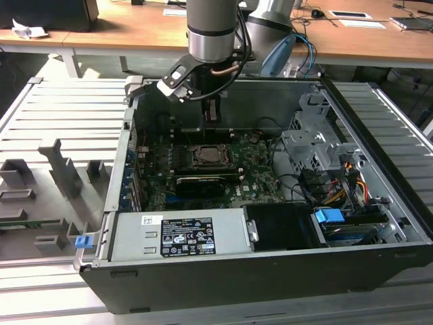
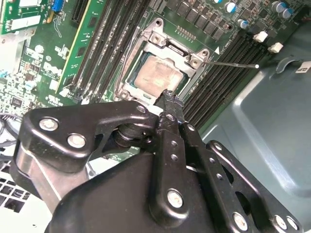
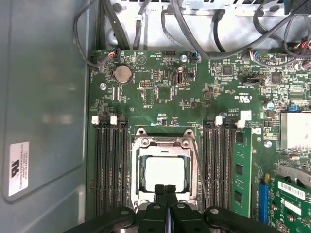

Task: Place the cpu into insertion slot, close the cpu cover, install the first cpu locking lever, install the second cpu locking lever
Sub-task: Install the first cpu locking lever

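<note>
At the end of the arm, your end effector [image 3: 165, 190] is clenched. In both wrist views its two black fingertips [image 2: 170, 99] press flat against each other with nothing between them.

Right below those tips you have the cpu [image 3: 165, 172], pale face up and lying flat in the insertion slot [image 3: 142, 180]. The cpu cover [image 3: 136, 167] is down over it, and the chip shows through the cover's square window. The tips stand over the cover's edge nearest the end effector. You cannot tell from these views whether they touch the plate.

Just beside the socket, a thin metal locking lever [image 2: 233, 64] juts out from one corner and crosses the black memory slots [image 3: 109, 165] that flank the socket on both sides. One slot beyond them holds a green memory stick [image 3: 240, 170].

Farther out from the end effector, the green circuit board [image 3: 194, 97] carries a round coin cell [image 3: 122, 74], with dark cables looping past the board's far edge.

In the exterior view your end effector [image 1: 212, 116] hangs from the arm straight above the socket, inside the open computer case [image 1: 223, 288]. A long black card [image 1: 199, 181] lies on the board just beyond the socket, on the camera's side. The grey power supply [image 1: 183, 233] sits past that, against the case wall. The case rests on a ribbed grey counter [image 1: 61, 108], with grey holders [image 1: 64, 166] standing well apart from the end effector, toward the exterior view's left.
</note>
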Controlling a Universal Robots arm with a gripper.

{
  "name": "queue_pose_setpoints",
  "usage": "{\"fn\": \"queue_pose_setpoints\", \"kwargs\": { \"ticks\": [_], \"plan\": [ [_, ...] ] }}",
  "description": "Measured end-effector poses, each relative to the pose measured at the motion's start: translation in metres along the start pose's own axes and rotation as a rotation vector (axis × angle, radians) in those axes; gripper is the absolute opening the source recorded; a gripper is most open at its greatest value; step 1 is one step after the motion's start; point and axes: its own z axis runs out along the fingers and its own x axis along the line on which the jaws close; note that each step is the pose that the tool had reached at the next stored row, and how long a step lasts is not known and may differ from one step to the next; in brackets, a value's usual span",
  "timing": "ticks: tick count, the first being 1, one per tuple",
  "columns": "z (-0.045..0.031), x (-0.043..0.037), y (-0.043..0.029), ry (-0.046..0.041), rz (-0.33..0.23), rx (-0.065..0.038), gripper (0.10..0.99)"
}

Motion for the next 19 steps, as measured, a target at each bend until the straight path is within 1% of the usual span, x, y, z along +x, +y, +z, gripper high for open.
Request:
{"fn": "queue_pose_setpoints", "kwargs": {
  "ticks": [6,8,10,13,15,17,19],
  "plan": [
    [-0.0126,0.0001,0.0006,-0.0001,0.0,0.0,0.106],
    [-0.0139,0.0002,0.0007,-0.0009,-0.001,0.0,0.106],
    [-0.014,0.0001,0.0006,-0.0035,-0.034,0.0,0.106],
    [-0.014,0.0002,0.0006,-0.0041,-0.096,0.001,0.106],
    [-0.014,0.0001,0.0006,-0.005,-0.141,0.002,0.106],
    [-0.014,0.0001,0.0005,-0.0083,-0.192,0.003,0.106],
    [-0.014,0.0001,0.0005,-0.0095,-0.24,0.003,0.106]
  ]
}}
